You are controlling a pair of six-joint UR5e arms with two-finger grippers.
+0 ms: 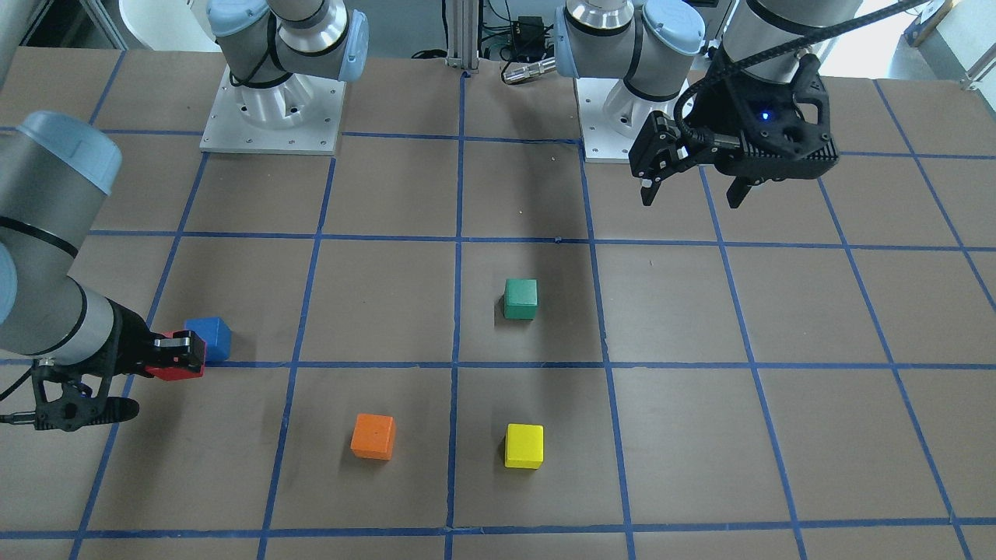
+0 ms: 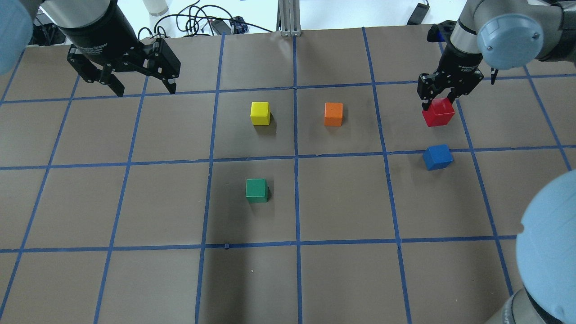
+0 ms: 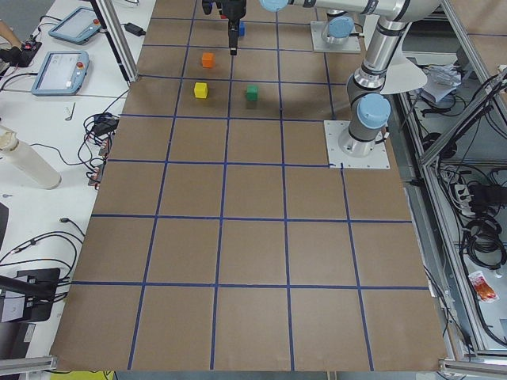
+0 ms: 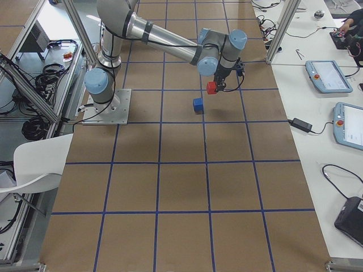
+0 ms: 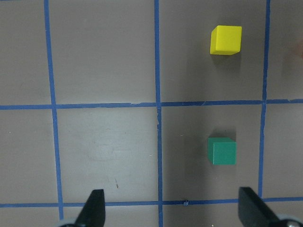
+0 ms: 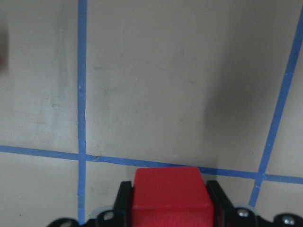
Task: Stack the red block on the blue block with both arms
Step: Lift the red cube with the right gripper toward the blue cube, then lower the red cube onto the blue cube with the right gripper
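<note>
Table [image 2: 342,211]: brown top with a blue tape grid.

Right gripper [image 2: 438,104]: jaws closed on the red block [image 2: 438,112], which is held clear of the table, near the blue block [image 2: 437,157] but not over it. Step judged: carrying. The next move calls for centring red over blue, squaring the faces, lowering and letting go.

Left gripper [image 2: 146,90]: jaws spread wide and empty, hovering well apart.

Orange block [image 2: 333,114], yellow block [image 2: 260,113] and green block [image 2: 256,190]: all well apart from the blue block. None appears to stand in the way.
</note>
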